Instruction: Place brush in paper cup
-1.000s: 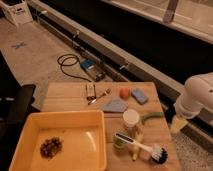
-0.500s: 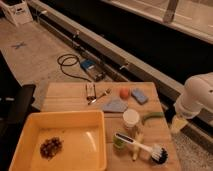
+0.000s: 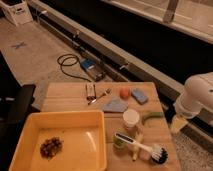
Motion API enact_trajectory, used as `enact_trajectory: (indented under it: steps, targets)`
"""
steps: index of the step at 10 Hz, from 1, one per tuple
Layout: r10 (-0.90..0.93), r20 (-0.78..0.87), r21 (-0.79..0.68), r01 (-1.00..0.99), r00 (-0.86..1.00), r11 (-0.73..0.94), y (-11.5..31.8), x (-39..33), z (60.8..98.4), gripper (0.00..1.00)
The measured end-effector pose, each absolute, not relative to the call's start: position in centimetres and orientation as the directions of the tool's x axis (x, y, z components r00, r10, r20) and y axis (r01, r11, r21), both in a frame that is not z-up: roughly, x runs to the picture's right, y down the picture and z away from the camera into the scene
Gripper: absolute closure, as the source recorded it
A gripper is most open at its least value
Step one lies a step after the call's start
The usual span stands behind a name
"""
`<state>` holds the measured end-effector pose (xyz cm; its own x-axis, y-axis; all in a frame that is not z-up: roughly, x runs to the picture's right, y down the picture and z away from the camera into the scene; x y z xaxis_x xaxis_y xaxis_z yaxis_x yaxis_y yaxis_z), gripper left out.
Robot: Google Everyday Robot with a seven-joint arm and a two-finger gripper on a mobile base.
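Observation:
The brush [image 3: 142, 146] has a white handle and a black bristle head. It lies across a banana on the wooden table [image 3: 70, 92] near the front right corner. The white paper cup [image 3: 131, 119] stands upright just behind the brush handle. My white arm [image 3: 196, 96] comes in from the right edge. Its gripper [image 3: 178, 123] hangs off the table's right side, level with the cup and apart from both cup and brush.
A large yellow tray [image 3: 30, 131] with a brown clump [image 3: 51, 147] fills the front left. An orange ball [image 3: 124, 93], a blue sponge [image 3: 139, 95], a blue cloth [image 3: 115, 105], cutlery [image 3: 91, 93] and a green item [image 3: 151, 117] lie behind the cup. A cable [image 3: 67, 64] lies on the floor.

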<state>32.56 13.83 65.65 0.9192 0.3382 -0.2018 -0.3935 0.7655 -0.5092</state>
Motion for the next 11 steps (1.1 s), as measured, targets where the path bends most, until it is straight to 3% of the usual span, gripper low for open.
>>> enact_trajectory:
  steps: [6, 11]
  targets:
    - [0.337, -0.153, -0.620, -0.356, 0.929, 0.699, 17.4, 24.8, 64.6, 0.20]
    - [0.372, -0.163, -0.578, -0.394, 0.914, 0.715, 21.5, 22.4, 62.2, 0.20]
